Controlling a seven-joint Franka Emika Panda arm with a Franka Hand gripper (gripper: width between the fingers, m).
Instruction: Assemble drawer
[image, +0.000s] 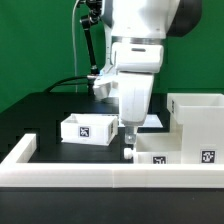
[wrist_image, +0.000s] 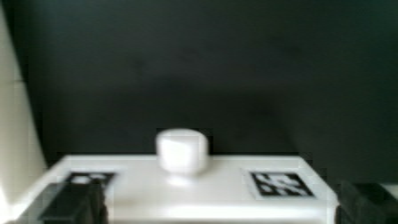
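Note:
In the exterior view a small white tray (image: 86, 128) with a tag stands left of centre. A second tray (image: 165, 152) with a round knob (image: 130, 152) lies to the left of the taller housing (image: 196, 112) at the exterior view's right. My gripper (image: 129, 128) hangs just above the knob end of this second tray. In the wrist view the tray's front face (wrist_image: 187, 185) shows the knob (wrist_image: 182, 150) between two tags. My gripper (wrist_image: 222, 208) is open, with a dark finger (wrist_image: 71, 205) at each side of the tray front. I cannot tell if they touch it.
A long low white rail (image: 100, 178) edges the black table at the front and at the exterior view's left (image: 20, 152). The marker board (image: 156, 120) lies flat behind the gripper. Cables (image: 70, 85) run at the back before a green wall.

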